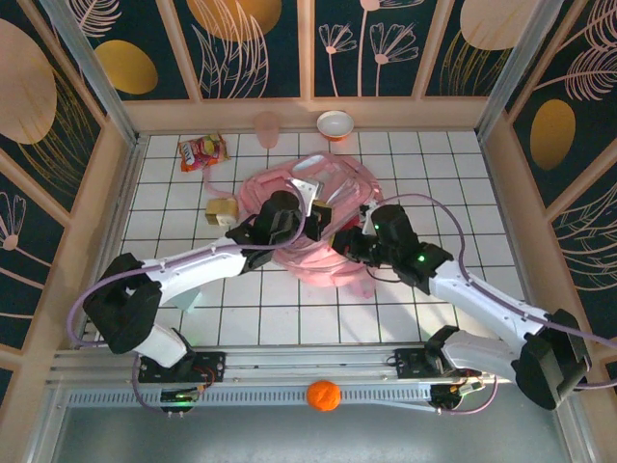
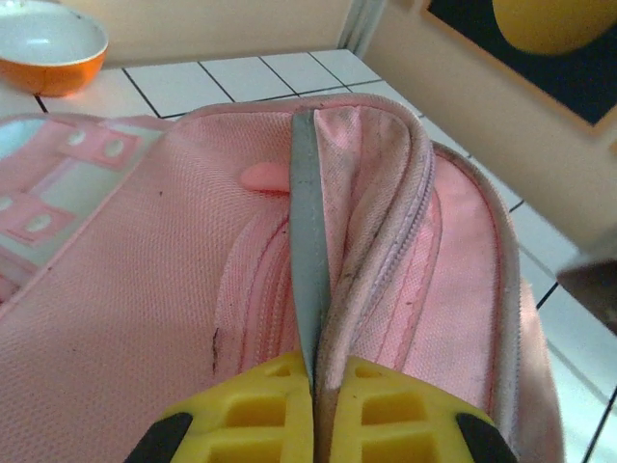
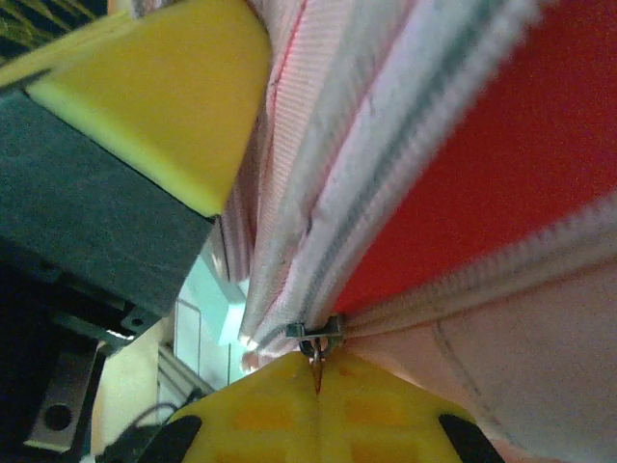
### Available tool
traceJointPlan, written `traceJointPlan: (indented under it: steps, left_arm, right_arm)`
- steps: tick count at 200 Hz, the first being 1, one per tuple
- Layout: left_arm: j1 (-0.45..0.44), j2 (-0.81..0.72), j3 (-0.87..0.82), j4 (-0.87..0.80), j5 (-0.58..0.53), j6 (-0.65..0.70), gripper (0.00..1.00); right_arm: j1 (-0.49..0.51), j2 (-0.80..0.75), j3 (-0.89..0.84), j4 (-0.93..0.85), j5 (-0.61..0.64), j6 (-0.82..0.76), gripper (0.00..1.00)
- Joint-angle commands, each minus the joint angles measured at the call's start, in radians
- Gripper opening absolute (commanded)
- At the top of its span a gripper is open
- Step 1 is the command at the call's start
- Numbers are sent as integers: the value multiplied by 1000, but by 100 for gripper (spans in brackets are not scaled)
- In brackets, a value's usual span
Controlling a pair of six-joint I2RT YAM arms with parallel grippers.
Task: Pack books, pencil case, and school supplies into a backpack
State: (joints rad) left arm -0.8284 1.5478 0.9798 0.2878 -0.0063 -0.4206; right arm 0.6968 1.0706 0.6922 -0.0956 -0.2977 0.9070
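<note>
The big pink backpack lies in the middle of the table. My left gripper is shut on the zipped rim of its opening, together with a thin grey-blue strip. My right gripper is shut on the pull of the metal zipper slider, with the opening's inside glowing red above it. One of the school supplies, a tan-yellow block, sits on the tiles left of the backpack. The books and the pencil case are out of view.
A red-orange snack packet lies at the back left. A pink cup and an orange-and-white bowl stand by the back wall. An orange ball rests on the front rail. Wooden walls enclose the tiled table.
</note>
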Motion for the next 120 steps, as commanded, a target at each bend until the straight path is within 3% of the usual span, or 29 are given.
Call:
traceJointPlan:
  steps: [1, 62, 120]
  left_arm:
    - [-1, 20, 138, 112, -111, -260, 0]
    - [-41, 88, 245, 123, -184, -482, 0]
    - [-68, 147, 389, 155, -242, -538, 0]
  right_arm:
    - [50, -36, -53, 25, 53, 145, 0]
    - [122, -59, -65, 24, 183, 197, 0]
    - [206, -72, -76, 27, 338, 282, 0]
